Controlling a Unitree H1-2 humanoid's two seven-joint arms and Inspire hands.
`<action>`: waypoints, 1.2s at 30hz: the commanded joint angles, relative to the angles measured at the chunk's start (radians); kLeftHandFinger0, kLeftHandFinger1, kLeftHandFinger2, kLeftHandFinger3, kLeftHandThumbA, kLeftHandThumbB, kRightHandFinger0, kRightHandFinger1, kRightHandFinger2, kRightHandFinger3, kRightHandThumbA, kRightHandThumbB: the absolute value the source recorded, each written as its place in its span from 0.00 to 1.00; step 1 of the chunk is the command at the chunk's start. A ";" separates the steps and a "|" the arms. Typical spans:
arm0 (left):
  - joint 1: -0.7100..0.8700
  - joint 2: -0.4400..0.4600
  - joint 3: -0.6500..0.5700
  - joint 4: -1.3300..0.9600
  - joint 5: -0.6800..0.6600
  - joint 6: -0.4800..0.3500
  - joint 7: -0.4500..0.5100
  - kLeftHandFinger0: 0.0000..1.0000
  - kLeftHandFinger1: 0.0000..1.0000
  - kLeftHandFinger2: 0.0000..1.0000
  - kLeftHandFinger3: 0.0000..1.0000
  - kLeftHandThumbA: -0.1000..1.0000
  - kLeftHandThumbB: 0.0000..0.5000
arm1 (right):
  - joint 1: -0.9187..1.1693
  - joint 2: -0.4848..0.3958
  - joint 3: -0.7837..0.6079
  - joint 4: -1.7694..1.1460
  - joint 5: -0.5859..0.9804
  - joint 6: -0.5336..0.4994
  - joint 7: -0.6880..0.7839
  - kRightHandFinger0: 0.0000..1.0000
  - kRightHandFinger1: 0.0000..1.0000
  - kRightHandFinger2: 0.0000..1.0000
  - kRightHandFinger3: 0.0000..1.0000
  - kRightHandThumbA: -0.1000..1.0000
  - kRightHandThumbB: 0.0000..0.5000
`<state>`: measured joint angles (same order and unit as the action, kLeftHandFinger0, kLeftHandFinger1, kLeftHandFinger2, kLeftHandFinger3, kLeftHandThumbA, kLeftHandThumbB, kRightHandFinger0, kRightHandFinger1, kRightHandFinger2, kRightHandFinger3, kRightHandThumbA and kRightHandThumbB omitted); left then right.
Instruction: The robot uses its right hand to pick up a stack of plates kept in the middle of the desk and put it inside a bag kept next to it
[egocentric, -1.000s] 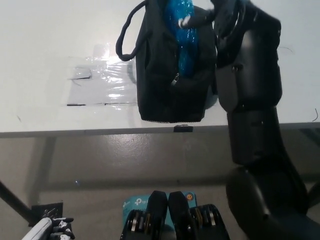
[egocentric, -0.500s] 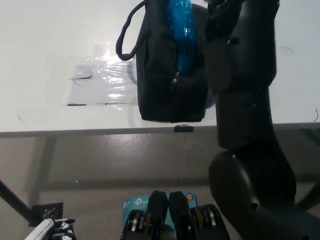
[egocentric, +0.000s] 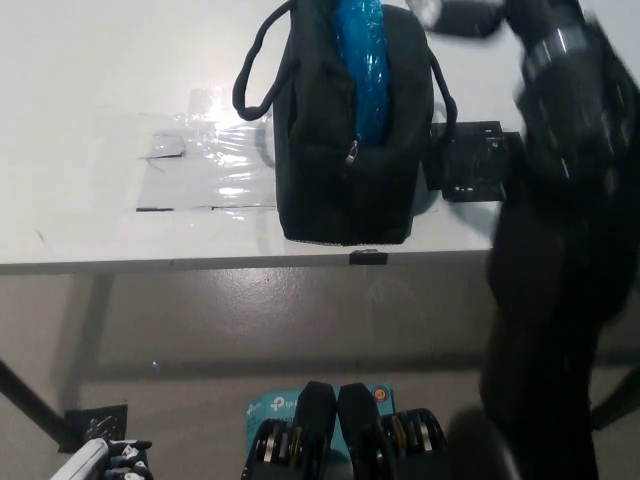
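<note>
Nearest to me, at the lower left corner, my left hand rests low beside my body, well below the desk; only a part of it shows, and I cannot tell whether it is open or closed.

Above that runs the desk, its near edge crossing the view from side to side. Taped flat on it, left of centre, lies a shiny clear sheet. Just right of the sheet stands the bag, black, upright, close to the desk's near edge, its zip open along the top. The plates, a blue stack in crinkled wrap, sit inside the bag, showing through the opening and reaching down toward the zip pull. One bag handle loops out to the left, over the sheet's right end; the other curves down the bag's right side. A flat black square lies on the desk just right of the bag.

My right arm rises along the right side, blurred. My right hand is at the top edge, above the bag's right corner and apart from the plates; it is blurred, so I cannot tell how its fingers stand.
</note>
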<state>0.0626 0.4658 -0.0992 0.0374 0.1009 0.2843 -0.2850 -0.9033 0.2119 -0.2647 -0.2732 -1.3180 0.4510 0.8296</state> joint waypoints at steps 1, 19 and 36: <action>0.012 0.026 0.001 -0.033 0.007 -0.026 -0.016 0.82 0.80 0.86 0.88 0.00 0.30 | 0.273 -0.010 0.030 -0.382 0.409 -0.103 -0.066 0.92 1.00 1.00 1.00 0.52 0.38; 0.001 0.032 0.014 -0.019 0.001 -0.025 -0.012 0.82 0.81 0.87 0.88 0.00 0.31 | 0.843 -0.047 -0.205 -0.005 1.010 -0.594 -0.277 0.90 0.98 1.00 1.00 0.31 0.40; -0.011 0.012 0.041 -0.016 -0.028 -0.044 0.001 0.88 0.81 0.85 0.85 0.00 0.31 | 0.931 -0.164 -0.284 0.502 1.025 -0.921 -0.538 0.94 0.92 0.88 1.00 0.35 0.49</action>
<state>0.0619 0.4653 -0.0973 0.0413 0.0993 0.2843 -0.2850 0.0000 0.1230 -0.4960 0.0333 -0.7024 0.0722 0.6560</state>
